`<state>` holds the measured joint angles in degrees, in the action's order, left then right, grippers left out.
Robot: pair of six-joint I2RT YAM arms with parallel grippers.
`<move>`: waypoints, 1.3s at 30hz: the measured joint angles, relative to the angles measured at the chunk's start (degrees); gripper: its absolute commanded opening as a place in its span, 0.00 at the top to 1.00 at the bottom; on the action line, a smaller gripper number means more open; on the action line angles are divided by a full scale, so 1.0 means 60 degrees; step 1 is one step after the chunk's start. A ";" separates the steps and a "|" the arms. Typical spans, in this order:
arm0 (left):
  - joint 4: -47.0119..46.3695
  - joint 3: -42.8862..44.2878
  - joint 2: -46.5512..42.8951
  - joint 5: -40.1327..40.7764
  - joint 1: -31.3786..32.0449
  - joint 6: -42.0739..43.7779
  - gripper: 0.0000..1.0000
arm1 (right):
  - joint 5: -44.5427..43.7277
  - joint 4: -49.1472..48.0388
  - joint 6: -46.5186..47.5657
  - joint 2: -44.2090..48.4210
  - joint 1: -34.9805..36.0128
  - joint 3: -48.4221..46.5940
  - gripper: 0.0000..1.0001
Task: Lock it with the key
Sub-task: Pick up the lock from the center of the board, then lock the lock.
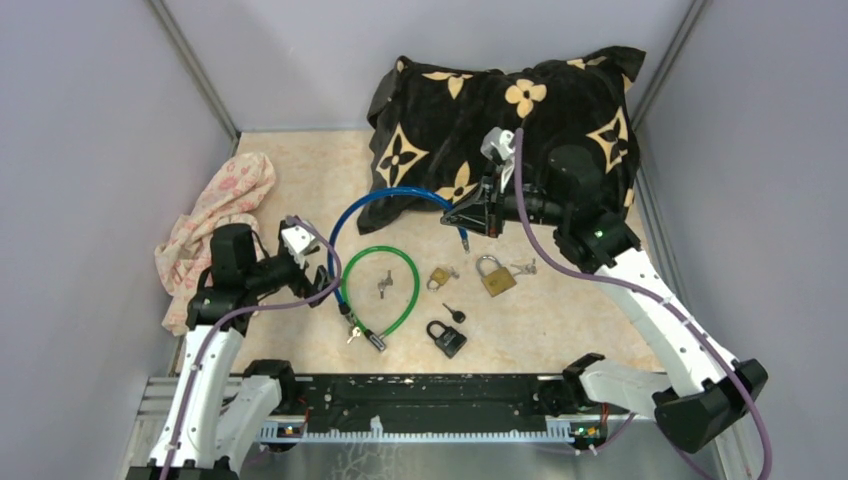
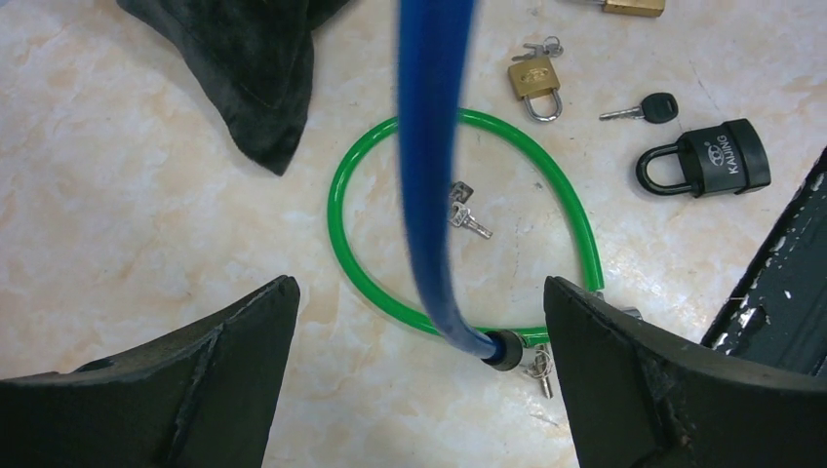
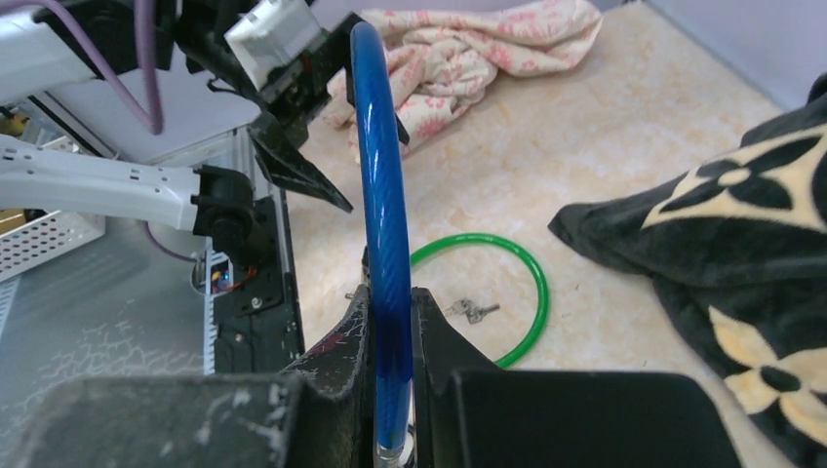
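Glossy blue cable (image 1: 400, 190) arches over marbled table (image 2: 146, 224); R claw (image 3: 390, 317) raised, clenched on one end; L claw (image 2: 419, 288) low, spread wide.

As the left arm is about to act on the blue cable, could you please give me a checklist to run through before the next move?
1. Right gripper shut on the blue cable: ok.
2. Left gripper open: ok.
3. Cable's free end between the left jaws: ok, in the left wrist view.
4. Free end apart from the green cable: not ok, they overlap in that view.
5. Keys inside the green loop fit the blue cable: cannot tell.
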<state>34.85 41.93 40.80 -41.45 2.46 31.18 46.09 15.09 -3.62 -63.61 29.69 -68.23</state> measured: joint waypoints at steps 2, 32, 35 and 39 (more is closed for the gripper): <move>-0.0095 -0.0080 -0.0033 -0.0131 0.0000 -0.0127 0.01 | -0.0044 -0.0029 -0.0026 0.0226 0.0000 -0.0160 1.00; -0.7883 -0.3982 -0.1723 -0.1912 0.0718 -0.7916 0.06 | -0.0215 -0.0940 -0.0765 -0.1009 -0.0033 -0.3963 1.00; -0.7909 -0.3934 -0.1483 -0.1508 0.0718 -0.7949 0.09 | -0.0015 -0.0900 -0.0765 -0.1038 -0.0033 -0.4080 1.00; -0.8397 -0.3945 -0.1439 -0.1650 0.0718 -0.8047 0.10 | 0.0255 -0.0849 -0.0758 -0.1053 -0.0033 -0.4218 1.00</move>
<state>-15.53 18.26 32.16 -51.35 6.76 -17.10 47.62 10.00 -8.16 -69.93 29.50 -93.54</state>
